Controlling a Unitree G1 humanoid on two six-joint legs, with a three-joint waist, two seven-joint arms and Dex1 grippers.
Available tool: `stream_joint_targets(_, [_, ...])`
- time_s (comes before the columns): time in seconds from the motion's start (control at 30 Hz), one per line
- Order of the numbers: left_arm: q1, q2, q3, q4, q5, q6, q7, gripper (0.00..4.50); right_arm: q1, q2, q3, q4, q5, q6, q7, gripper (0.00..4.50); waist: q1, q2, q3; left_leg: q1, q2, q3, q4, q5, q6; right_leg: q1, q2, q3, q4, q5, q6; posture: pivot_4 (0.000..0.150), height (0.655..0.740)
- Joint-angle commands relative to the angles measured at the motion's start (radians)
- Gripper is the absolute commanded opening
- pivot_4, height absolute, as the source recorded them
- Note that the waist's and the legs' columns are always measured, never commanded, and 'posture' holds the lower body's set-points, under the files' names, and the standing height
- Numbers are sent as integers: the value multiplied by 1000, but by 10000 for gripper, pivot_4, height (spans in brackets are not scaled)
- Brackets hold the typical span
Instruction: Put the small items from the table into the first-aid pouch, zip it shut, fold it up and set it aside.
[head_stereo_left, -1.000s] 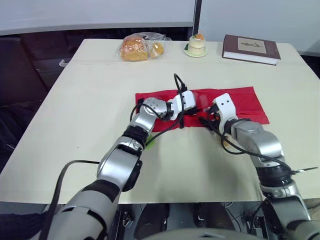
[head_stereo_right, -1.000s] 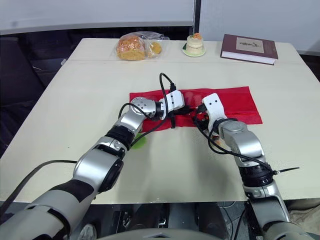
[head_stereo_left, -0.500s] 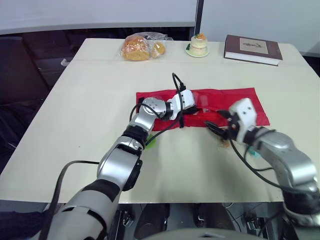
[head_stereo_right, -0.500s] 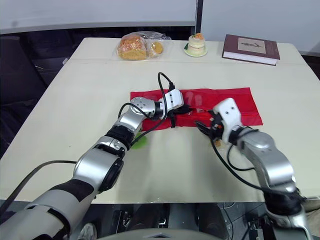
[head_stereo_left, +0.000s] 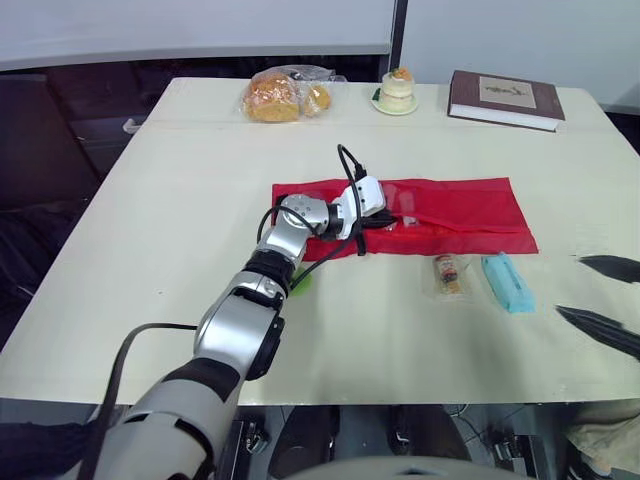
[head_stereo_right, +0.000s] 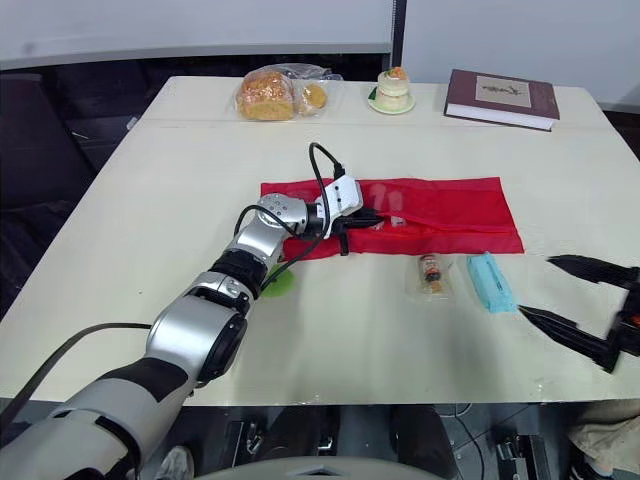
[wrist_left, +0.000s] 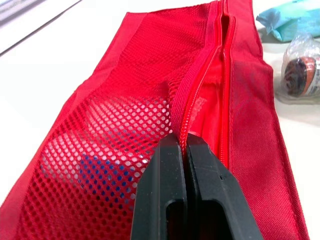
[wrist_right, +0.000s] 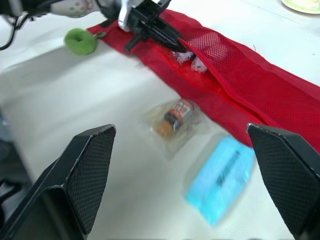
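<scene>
Left tool (head_stereo_right: 372, 214) pinched shut, right tool (head_stereo_right: 535, 286) spread wide.
My left arm (head_stereo_right: 245, 262) stretches out from 7 o'clock toward 1 o'clock. Its wrist is turned so the tool points to 3 o'clock, with both fingers (wrist_left: 165, 190) pressed flat together on the pouch (wrist_left: 150, 75) at its zip edge. My right tool is at 4 o'clock, well above the surface, its two black fingers (wrist_right: 85, 170) far apart and pointing toward 9 o'clock.

Pale table (head_stereo_left: 180, 200), dim room
It stands before a light wall (head_stereo_left: 200, 25) split by a dark post (head_stereo_left: 397, 30); dark floor (head_stereo_left: 40, 210) lies beside it.
</scene>
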Motion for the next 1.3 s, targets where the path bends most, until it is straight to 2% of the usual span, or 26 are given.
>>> stream_joint_targets(0.03, [-30, 3, 11, -2, -6, -20, -10, 0, 38, -35, -134, 39, 34, -6, 71, 44756, 4, 0, 0, 0, 0, 0, 0, 0, 0, 0, 0, 0, 0, 0, 0, 1500, 7289])
stream_joint_targets(0.2, [-27, 1, 7, -2, -3, -27, -16, 0, 63, -64, -169, 69, 30, -13, 102, 44756, 10, 0, 0, 0, 0, 0, 0, 0, 0, 0, 0, 0, 0, 0, 0, 1500, 7289])
stream_joint_targets(0.47, [-17, 1, 5, -14, -1, -29, -14, 0, 56, -33, -63, 5, 21, -22, 36, 44756, 11, 0, 0, 0, 0, 0, 0, 0, 0, 0, 0, 0, 0, 0, 0, 1500, 7289])
stream_joint_targets(0.57, [-13, 3, 5, -21, -2, -26, -13, 0, 14, -8, 57, -72, -10, -18, -99, 44756, 9, 0, 0, 0, 0, 1, 0, 0, 0, 0, 0, 1, 0, 0, 0, 1500, 7289])
stream_joint_targets(0.73, [-4, -6, 1, -27, 0, -24, -6, 0, -100, 67, 374, -194, -81, 18, -361, 44756, 11, 0, 0, 0, 1, 0, 0, 0, 0, 0, 0, 0, 0, 0, 0, 1500, 7289])
stream_joint_targets(0.87, [-4, -10, -3, -34, 3, -25, -8, 0, -164, 100, 526, -205, -140, 40, -487, 44756, 12, 0, 0, -1, 0, 0, 0, 0, 0, -1, -1, 0, 0, 0, 0, 1500, 7289])
stream_joint_targets(0.97, [-5, -13, -4, -42, 2, -24, -7, 0, -232, 140, 668, -164, -244, 81, -629, 44756, 11, 0, 0, -1, -1, 0, 1, 0, 0, -1, -1, 0, 0, 0, 0, 1500, 7289])
stream_joint_targets(1.13, [-4, -11, -5, -48, 2, -22, -4, 0, -313, 207, 780, -140, -272, 209, -765, 44756, 11, 0, 0, -1, -1, -1, 1, 0, 0, -1, -1, 0, 1, 0, 0, 1500, 7289])
stream_joint_targets(1.3, [-3, -13, -6, -50, 1, -22, -2, 0, -338, 248, 837, -123, -299, 264, -826, 44756, 11, 0, 0, -1, -1, -1, 1, 0, 0, -1, -1, 0, 1, 0, 0, 1500, 7289])
